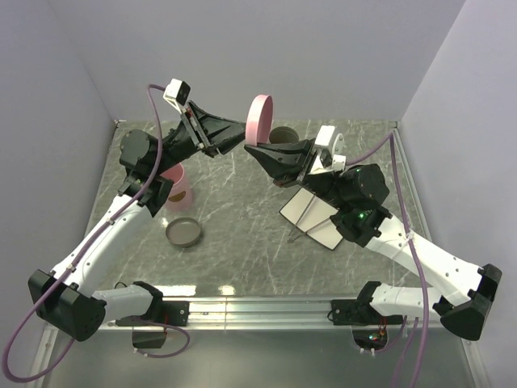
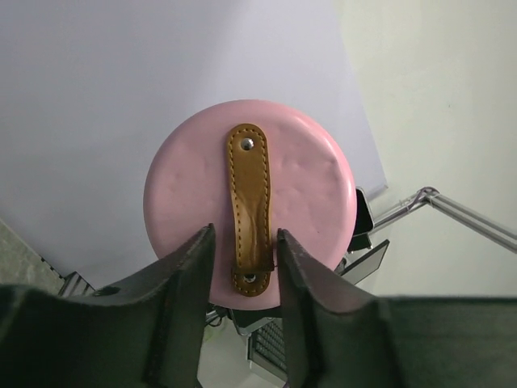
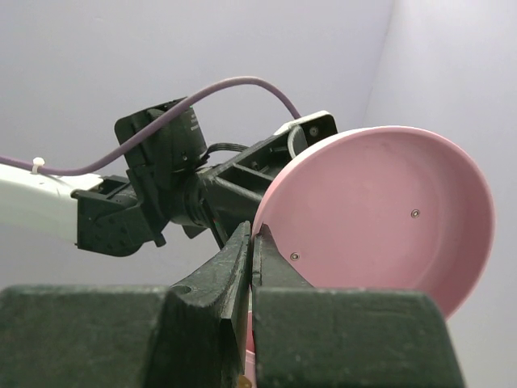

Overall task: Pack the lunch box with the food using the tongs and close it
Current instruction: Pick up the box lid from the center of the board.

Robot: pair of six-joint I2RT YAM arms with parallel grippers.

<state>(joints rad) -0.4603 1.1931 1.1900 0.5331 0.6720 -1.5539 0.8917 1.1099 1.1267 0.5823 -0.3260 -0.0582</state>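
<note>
Marble table [image 1: 242, 230], lid [image 3: 388, 210] rim hidden in right gripper [image 3: 252, 242]

The pink round lid [image 1: 260, 117] with brown strap [image 2: 249, 208] stands upright aloft.

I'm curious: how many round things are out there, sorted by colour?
Pink: 2 (round pink lid with a tan strap, held upright in the air; pink cylindrical cup)
Grey: 2 (shallow round grey dish; round grey-brown pot, partly hidden)
Total: 4
</note>
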